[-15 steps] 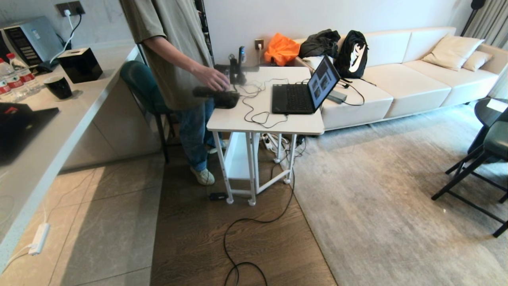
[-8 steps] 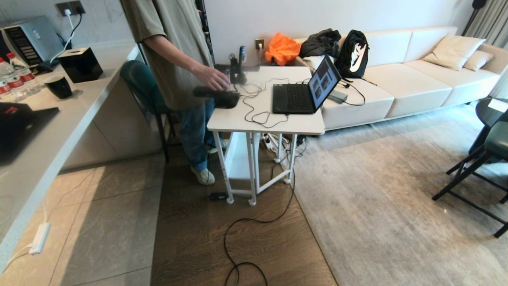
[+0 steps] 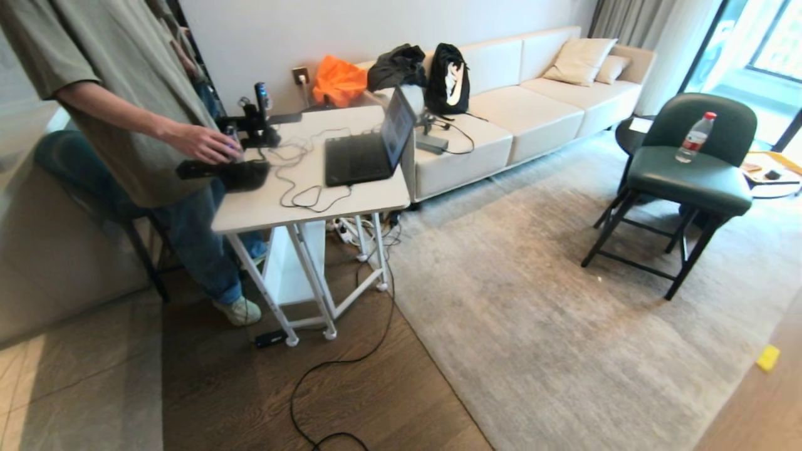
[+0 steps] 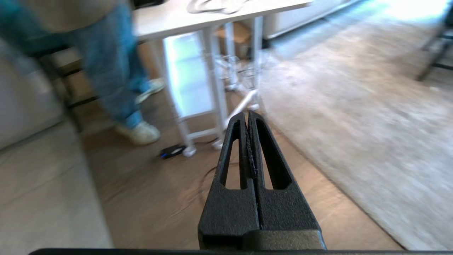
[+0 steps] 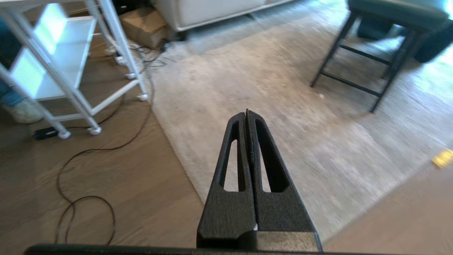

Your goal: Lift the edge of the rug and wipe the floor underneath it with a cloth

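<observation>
Grey-beige rug [image 3: 564, 300] fills the room beyond the white folding table [image 3: 351, 194]; its long straight border, the rug edge [image 3: 432, 369], runs diagonally away from the table's wheeled feet, lying flat on the floor [image 3: 250, 388] of dark wood-grain planks. Nothing lifted yet. A small yellow cloth [image 3: 768, 357] sits on bare floor by the rug's right-hand edge.

Left gripper [image 4: 247, 117] and right gripper [image 5: 247, 114] both hang in the air, fingers pressed together, holding nothing. Left one points at the floor by the table feet, right one over the rug just inside its border. Judgement: arms tucked for travel, so the job has not started; fetching the cloth comes first.

Person [image 3: 125, 113] stands at the table's other side, hand on a black device there. Loose black cable [image 3: 326, 388] trails from the table across the floor close to the border, a likely snag.
</observation>
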